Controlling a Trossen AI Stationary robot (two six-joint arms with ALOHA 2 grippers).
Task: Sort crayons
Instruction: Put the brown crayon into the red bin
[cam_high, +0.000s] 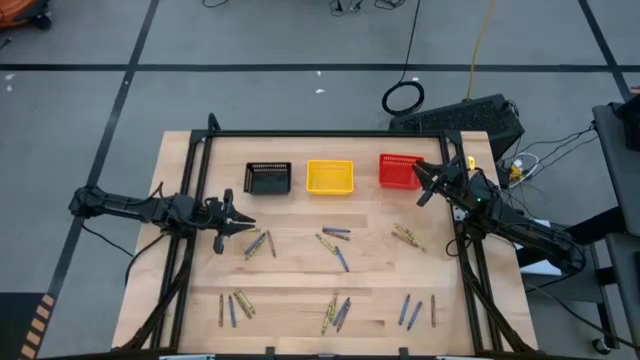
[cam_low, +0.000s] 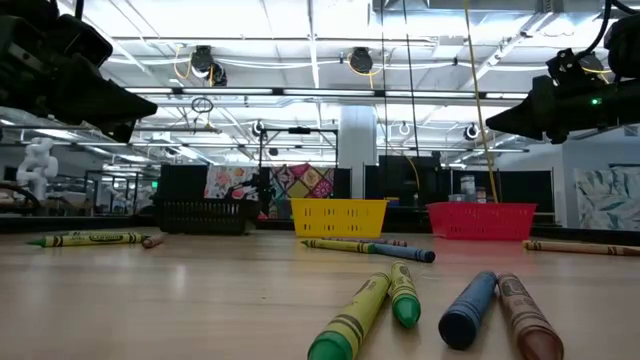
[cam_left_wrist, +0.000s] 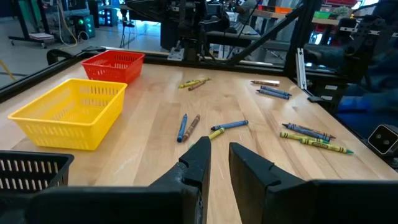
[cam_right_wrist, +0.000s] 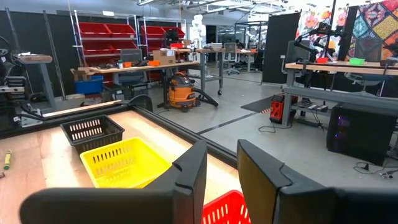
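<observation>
Three baskets (cam_high: 329, 177) are sitting in a row — crayons (cam_high: 335, 312) are lying in six little piles; both grippers (cam_left_wrist: 219, 155) (cam_right_wrist: 222, 163) are hanging a little apart, holding nothing.

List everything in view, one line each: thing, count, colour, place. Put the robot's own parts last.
Black basket: one, black mesh, far side of the table, leftmost of three.
Yellow basket: one, yellow, middle of the row.
Red basket: one, red, rightmost, under the right pincer.
Crayons: about two dozen, olive-yellow, blue and brownish-red, in loose clusters across the middle and near side of the table; none in a basket that I can see.
Table: one, light wood, with a black frame.
Cable loop: one, black, on the floor beyond the table.
Left pincer: one, dark, empty, fingers apart, above the table's left side.
Right pincer: one, dark, empty, fingers apart, over the red basket.
</observation>
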